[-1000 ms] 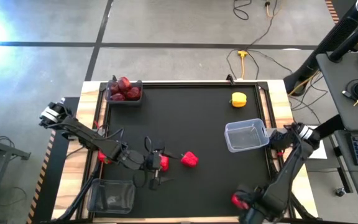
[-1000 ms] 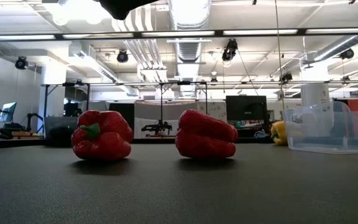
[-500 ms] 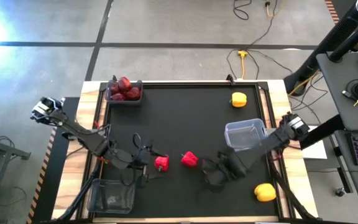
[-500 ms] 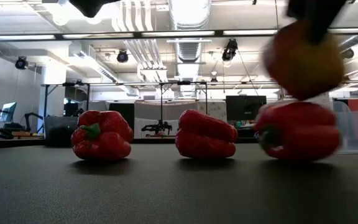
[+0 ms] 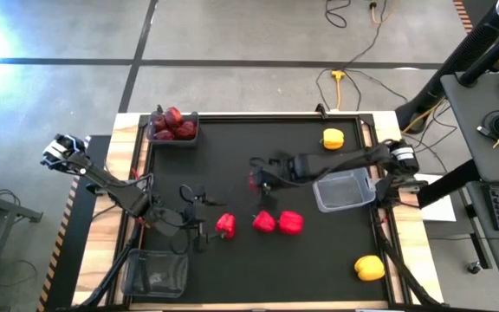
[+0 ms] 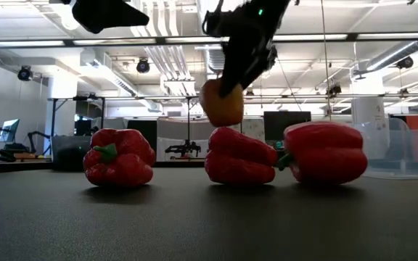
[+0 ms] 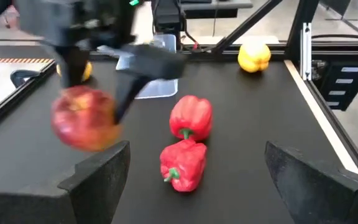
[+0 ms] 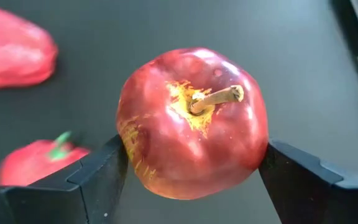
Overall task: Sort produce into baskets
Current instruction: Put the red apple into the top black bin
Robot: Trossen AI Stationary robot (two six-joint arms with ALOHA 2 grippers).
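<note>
My right gripper (image 5: 256,179) reaches in from the table's right and is shut on a red apple (image 8: 191,124), above the table's middle. It also shows in the low view (image 6: 222,104). Three red peppers (image 5: 225,225) (image 5: 264,222) (image 5: 290,223) lie in a row on the black mat. My left gripper (image 5: 197,230) is open and empty just left of the leftmost one. Yellow peppers lie at the far right (image 5: 333,139) and near right (image 5: 369,268). A tub (image 5: 173,126) at the far left holds maroon apples. An empty clear tub (image 5: 343,189) stands at the right and another (image 5: 154,273) at the near left. My right gripper pinches the apple by two opposite sides (image 8: 126,149) between its two fingers (image 8: 98,177). The stem end (image 8: 213,99) faces the wrist. The fingers slant down from above and from the table's right. The apple is lifted clear of the table.
The black mat (image 5: 258,156) is bare between the pepper row and the far tub. The table's wooden rim (image 5: 388,130) and dark rails run along the right edge. Cables lie on the floor beyond the far edge.
My right gripper has swept from the near right corner toward the left and far side, up to the table's middle, carrying the apple. A third red pepper now lies beside the other two, and a yellow pepper shows at the near right. My left gripper has drawn back left off the leftmost pepper.
</note>
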